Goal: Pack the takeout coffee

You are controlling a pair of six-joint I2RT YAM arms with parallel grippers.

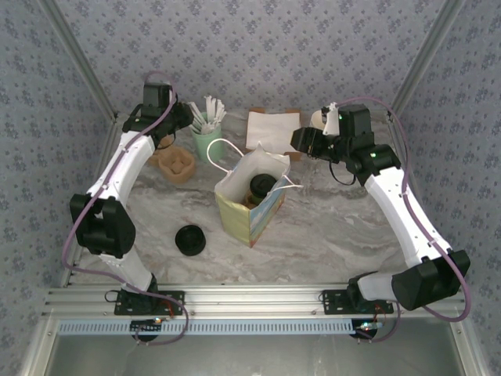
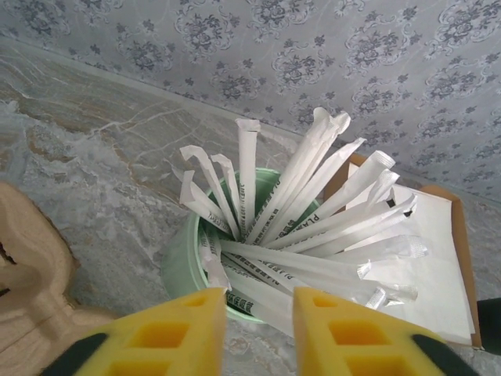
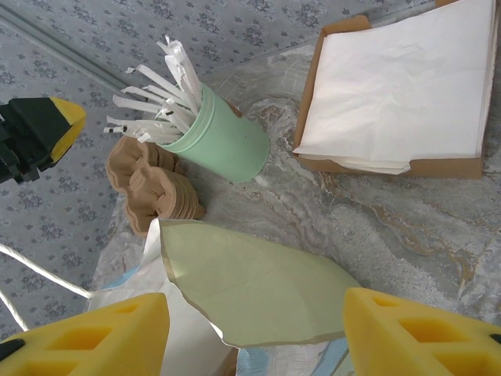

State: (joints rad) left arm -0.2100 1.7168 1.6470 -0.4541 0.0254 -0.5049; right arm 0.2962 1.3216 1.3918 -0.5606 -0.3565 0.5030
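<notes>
The takeout coffee (image 1: 262, 186) stands inside the open paper bag (image 1: 243, 215) at mid-table; I see its black round lid through the bag's mouth. My right gripper (image 1: 304, 147) hovers at the bag's right rim. In the right wrist view this gripper (image 3: 254, 313) is open wide, and the bag's pale green outer wall (image 3: 258, 282) lies below the gap, untouched by the pads. My left gripper (image 1: 186, 121) is at the back left, by the mint cup (image 2: 176, 262) of white wrapped sticks (image 2: 313, 227). Its jaws (image 2: 260, 301) stand apart, gripping nothing.
A loose black lid (image 1: 190, 239) lies left of the bag. Brown cardboard carriers (image 1: 176, 163) sit beside the mint cup. A box of white napkins (image 1: 270, 129) is behind the bag, with cream cups (image 1: 319, 119) to its right. Patterned walls close in the back and sides.
</notes>
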